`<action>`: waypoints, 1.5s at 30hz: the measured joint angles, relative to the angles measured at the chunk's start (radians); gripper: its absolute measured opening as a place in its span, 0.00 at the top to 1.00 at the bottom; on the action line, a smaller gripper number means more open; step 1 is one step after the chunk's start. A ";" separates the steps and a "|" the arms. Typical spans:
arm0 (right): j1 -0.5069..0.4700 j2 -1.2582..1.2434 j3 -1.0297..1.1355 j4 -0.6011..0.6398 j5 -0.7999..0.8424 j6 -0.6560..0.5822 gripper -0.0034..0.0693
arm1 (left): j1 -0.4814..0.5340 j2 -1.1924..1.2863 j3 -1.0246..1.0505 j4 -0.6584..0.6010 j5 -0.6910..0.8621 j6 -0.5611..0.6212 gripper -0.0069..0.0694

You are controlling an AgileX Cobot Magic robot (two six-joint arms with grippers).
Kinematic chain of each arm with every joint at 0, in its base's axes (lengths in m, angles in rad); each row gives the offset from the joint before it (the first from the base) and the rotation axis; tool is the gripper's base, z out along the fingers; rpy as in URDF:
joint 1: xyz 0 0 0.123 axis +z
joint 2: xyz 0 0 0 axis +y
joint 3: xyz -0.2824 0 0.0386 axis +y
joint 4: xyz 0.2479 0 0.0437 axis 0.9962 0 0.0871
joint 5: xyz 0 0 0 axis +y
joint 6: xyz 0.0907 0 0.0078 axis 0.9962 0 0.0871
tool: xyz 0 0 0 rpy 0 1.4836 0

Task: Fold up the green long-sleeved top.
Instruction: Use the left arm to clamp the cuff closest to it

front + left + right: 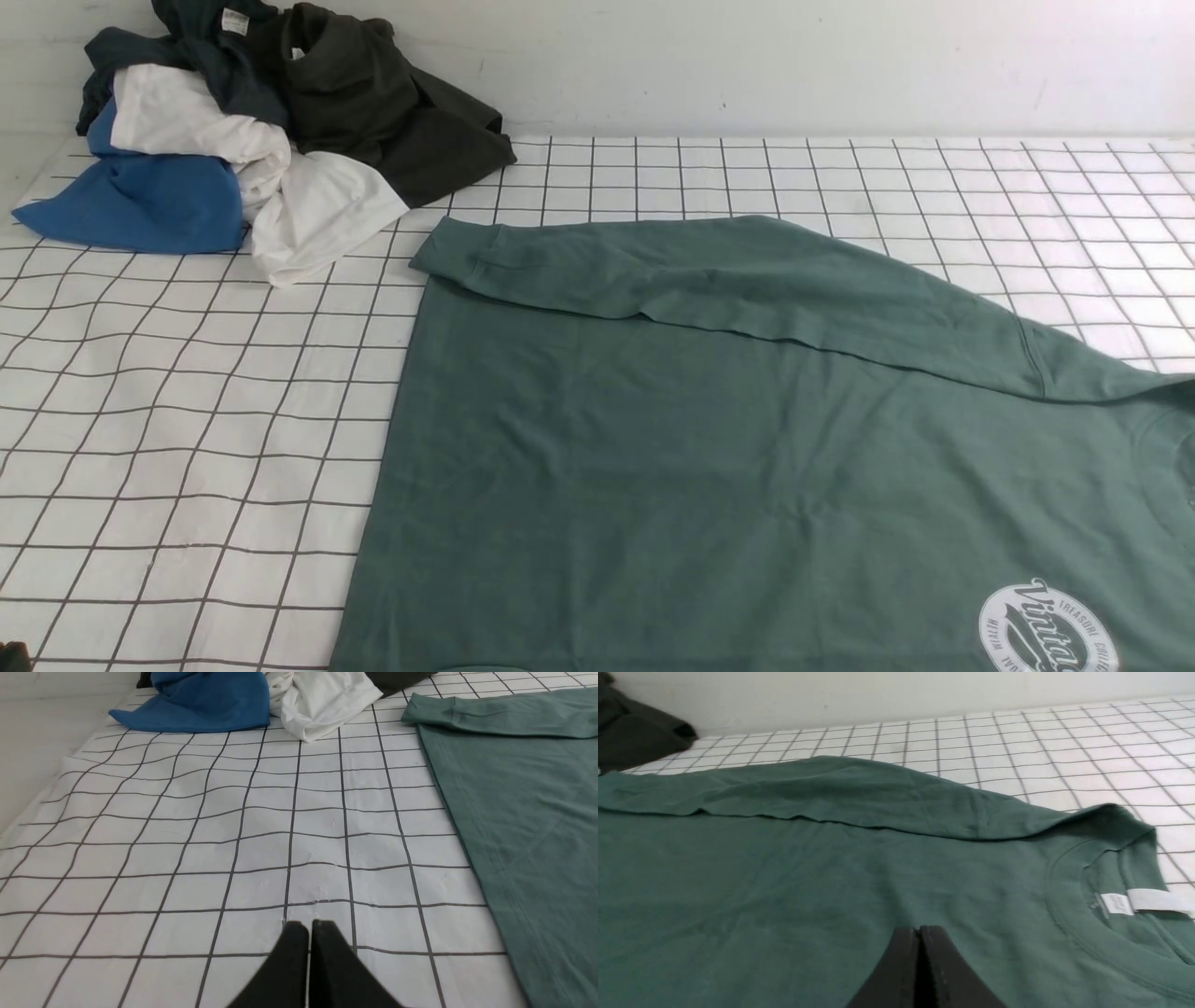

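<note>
The green long-sleeved top [709,448] lies flat on the checked cloth, filling the right half of the front view. One cuffed sleeve [653,271] is folded across its far edge, and the white round logo [1050,630] shows at the near right. In the left wrist view my left gripper [309,926] is shut with nothing in it, over bare cloth to the left of the top's hem edge [467,826]. My right gripper [920,931] is shut and empty above the top's body, near the collar with its white label [1120,903]. Only a dark edge of my left gripper shows in the front view, at the bottom-left corner.
A pile of other clothes sits at the far left: a blue garment [140,201], a white one [280,187], a dark olive-black one [392,103] and a dark teal one [215,47]. The white grid-patterned cloth [187,420] covers the table up to the back wall.
</note>
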 joint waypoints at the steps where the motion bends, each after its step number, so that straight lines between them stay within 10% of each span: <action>1: 0.015 0.000 0.000 0.000 0.000 0.000 0.97 | 0.000 0.000 0.000 0.000 0.000 0.000 0.92; 12: 0.054 0.000 0.000 0.000 0.000 -0.004 0.97 | 0.000 0.000 0.000 -0.095 -0.018 -0.066 0.92; 18: 0.054 0.000 0.000 0.083 0.000 0.012 0.97 | 0.000 0.000 0.001 -0.655 -0.066 -0.405 0.92; 22: 0.054 0.000 0.000 0.276 0.001 0.087 0.97 | 0.000 0.000 0.001 -0.812 -0.070 -0.426 0.92; 30: 0.054 0.000 0.003 0.799 -0.063 0.213 0.97 | 0.000 0.000 0.001 -0.853 -0.094 -0.266 0.92; 45: 0.054 0.030 -0.056 0.758 -0.096 -0.084 0.97 | 0.000 0.064 -0.250 -0.850 0.077 0.300 0.92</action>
